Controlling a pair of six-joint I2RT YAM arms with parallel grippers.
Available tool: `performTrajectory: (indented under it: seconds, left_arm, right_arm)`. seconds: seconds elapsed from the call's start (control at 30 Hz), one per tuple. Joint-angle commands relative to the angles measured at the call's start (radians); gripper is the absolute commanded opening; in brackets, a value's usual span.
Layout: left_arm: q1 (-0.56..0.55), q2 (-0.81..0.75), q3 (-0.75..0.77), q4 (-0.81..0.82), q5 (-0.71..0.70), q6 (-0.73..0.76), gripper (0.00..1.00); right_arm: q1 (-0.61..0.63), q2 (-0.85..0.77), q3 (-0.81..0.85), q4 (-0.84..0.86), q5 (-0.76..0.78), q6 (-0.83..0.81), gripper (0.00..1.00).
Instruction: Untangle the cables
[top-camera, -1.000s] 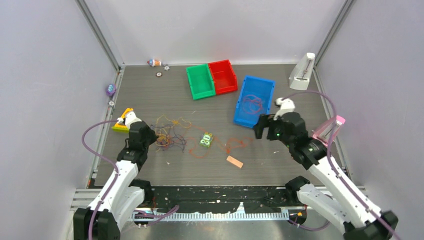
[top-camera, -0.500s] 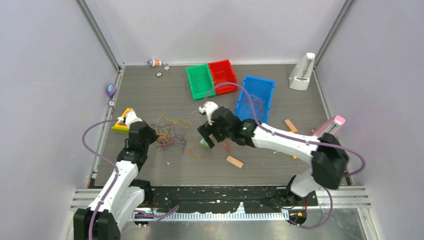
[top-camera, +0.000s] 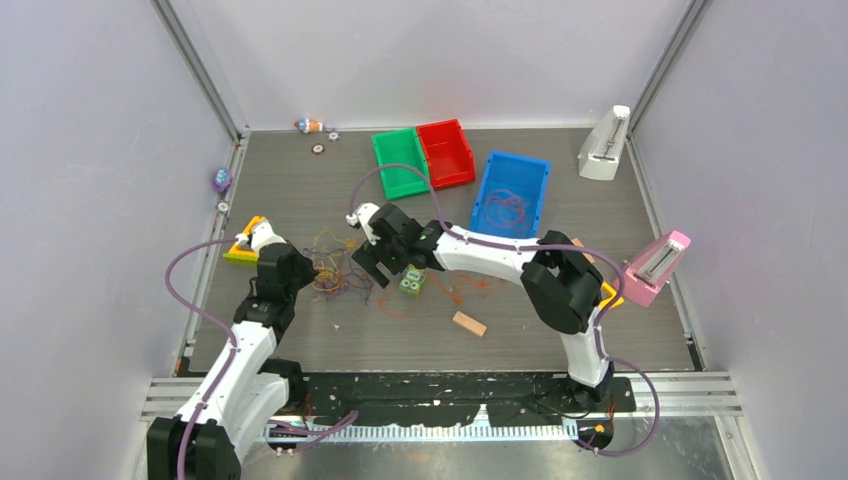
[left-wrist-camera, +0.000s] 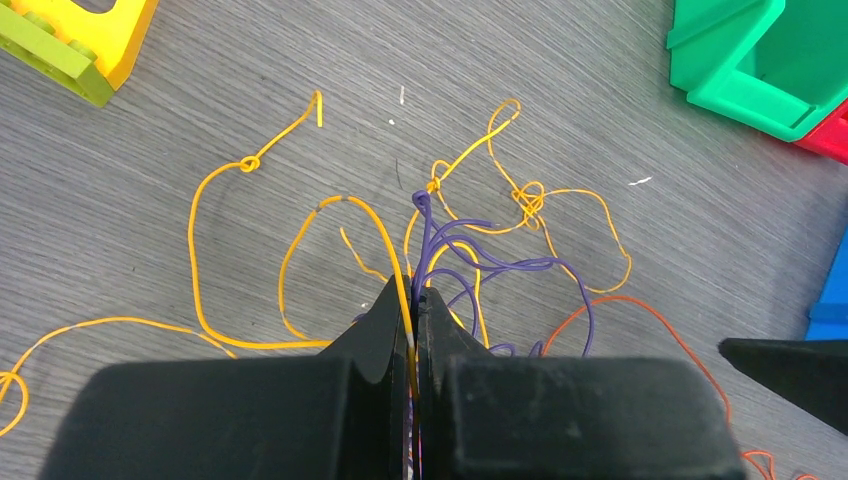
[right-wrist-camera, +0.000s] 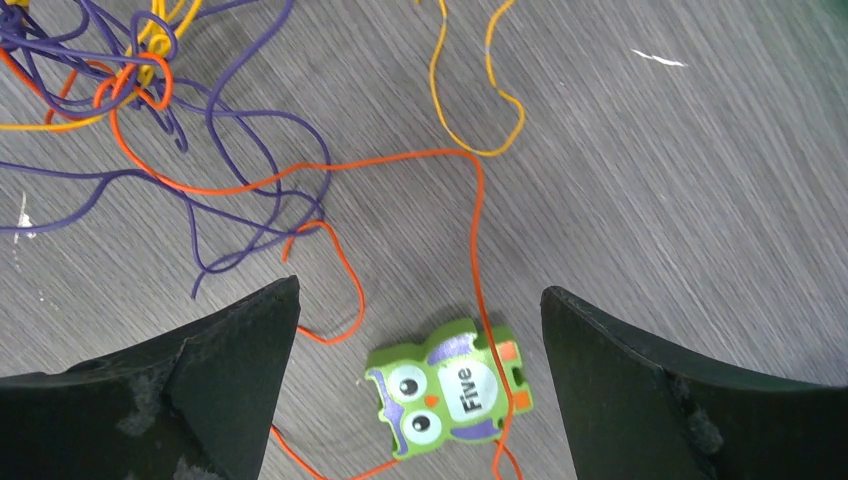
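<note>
My left pincer (left-wrist-camera: 415, 300) is clenched on a few yellow and purple strands of the cables (left-wrist-camera: 470, 260), which sprawl as a loose heap left of centre in the overhead view. My right pincer (right-wrist-camera: 418, 290) is spread wide and grasping nothing. It hovers over an orange strand and the green owl tile (right-wrist-camera: 450, 390) at the lower middle of its own view.

The danger, as I judge it: small knots show in the yellow strands at the upper middle of the left wrist view, and a pull against my left grip would cinch them tighter. The orange strand crosses the owl tile, so lifting it may drag the tile along. The wires are so fine that closing could catch several at once, or none.

The bench (top-camera: 400, 345) is dark grey and wood-grained, walled by pale panels on three sides. A green bin (top-camera: 381, 165), red bin (top-camera: 465, 150) and blue bin (top-camera: 478, 205) sit toward the top. The blue one seems to hold reddish loops, though they are too small to be sure.
</note>
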Motion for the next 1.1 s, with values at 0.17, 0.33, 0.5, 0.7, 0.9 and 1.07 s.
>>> performTrajectory:
  seconds: [0.17, 0.33, 0.5, 0.7, 0.9, 1.07]
  left_arm:
    - [0.003, 0.000, 0.005, 0.054, 0.011, 0.008, 0.00]
    - [0.004, 0.000, 0.005, 0.051, 0.008, 0.005, 0.00]
    - [0.004, 0.000, 0.004, 0.051, 0.003, 0.003, 0.00]
    - [0.004, -0.003, 0.004, 0.046, -0.010, -0.003, 0.00]
    - [0.004, -0.003, 0.004, 0.028, -0.058, -0.030, 0.00]
    - [0.004, -0.018, -0.004, 0.004, -0.118, -0.060, 0.00]
  right_arm:
    - [0.003, 0.062, 0.058, -0.020, -0.152, -0.010, 0.95]
    - [0.009, 0.070, 0.020, -0.011, -0.188, -0.005, 0.96]
    - [0.013, 0.099, 0.011, -0.001, -0.182, 0.008, 0.62]
    - [0.033, 0.125, 0.011, -0.011, -0.055, 0.021, 0.32]
    - [0.026, -0.056, -0.132, 0.077, 0.109, 0.075, 0.05]
    - [-0.030, -0.259, -0.263, 0.087, 0.176, 0.150, 0.05]
